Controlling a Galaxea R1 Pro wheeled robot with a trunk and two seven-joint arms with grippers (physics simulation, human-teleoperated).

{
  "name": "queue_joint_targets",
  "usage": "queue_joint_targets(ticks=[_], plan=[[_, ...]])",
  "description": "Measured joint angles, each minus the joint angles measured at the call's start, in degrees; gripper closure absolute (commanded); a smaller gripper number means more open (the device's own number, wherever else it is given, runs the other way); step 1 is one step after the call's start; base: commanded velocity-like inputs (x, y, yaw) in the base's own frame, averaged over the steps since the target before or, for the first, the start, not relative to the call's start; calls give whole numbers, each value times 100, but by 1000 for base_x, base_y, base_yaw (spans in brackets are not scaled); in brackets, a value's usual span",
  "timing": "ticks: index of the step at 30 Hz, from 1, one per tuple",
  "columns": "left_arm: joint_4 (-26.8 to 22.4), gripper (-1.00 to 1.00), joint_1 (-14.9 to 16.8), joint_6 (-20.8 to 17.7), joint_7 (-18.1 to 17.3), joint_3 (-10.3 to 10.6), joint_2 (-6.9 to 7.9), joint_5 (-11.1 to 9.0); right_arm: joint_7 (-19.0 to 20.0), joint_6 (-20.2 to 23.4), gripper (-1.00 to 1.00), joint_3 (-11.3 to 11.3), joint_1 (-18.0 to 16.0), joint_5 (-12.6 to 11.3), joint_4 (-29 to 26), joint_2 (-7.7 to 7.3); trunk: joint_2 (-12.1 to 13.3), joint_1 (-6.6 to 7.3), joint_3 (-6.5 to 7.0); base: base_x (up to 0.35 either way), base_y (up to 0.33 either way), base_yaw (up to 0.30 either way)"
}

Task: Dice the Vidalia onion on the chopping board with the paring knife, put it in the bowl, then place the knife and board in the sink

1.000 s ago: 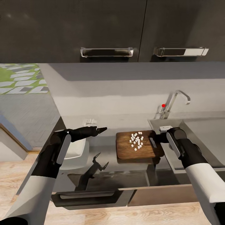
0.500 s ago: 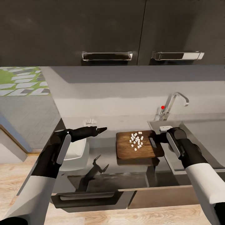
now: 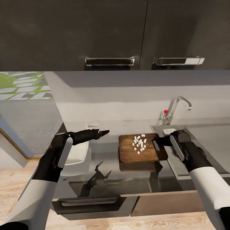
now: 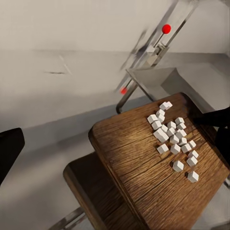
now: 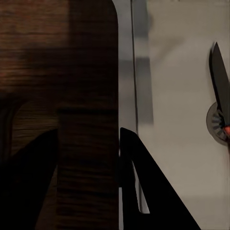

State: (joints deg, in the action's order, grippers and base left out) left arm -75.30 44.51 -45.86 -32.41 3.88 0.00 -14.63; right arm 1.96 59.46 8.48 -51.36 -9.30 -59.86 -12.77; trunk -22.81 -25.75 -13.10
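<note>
Judged to be at the transfer step: dicing done, cubes not yet in the bowl [image 3: 76,156]. Farthest left, that white bowl on the desk [image 3: 105,159], partly under the left forearm. Above its far rim, left tool [image 3: 103,132] held out level toward the board, arm bent at the elbow, tips wide apart on nothing. In the middle, chopping board [image 3: 142,154] raised off the desk with its shadow beneath, diced onion [image 3: 139,143] scattered around its middle. At the handle-slot end, right tool [image 5: 88,143] pinching the board's edge, one finger in the slot, the other outside the end edge, forearm reaching in from the right. Beyond, sink [image 3: 204,140] with paring knife [image 5: 221,81] already lying by the drain. Next, probably: carry leftward and level, then tip over the bowl.
</note>
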Motion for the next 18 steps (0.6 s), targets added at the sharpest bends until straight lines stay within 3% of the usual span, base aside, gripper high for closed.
queue_joint_targets(ticks=[18], plan=[[-3,-100,0,-2,0,0,0,1,0,0,100,0,0,0,2,0,0,0,150,0,0,0]])
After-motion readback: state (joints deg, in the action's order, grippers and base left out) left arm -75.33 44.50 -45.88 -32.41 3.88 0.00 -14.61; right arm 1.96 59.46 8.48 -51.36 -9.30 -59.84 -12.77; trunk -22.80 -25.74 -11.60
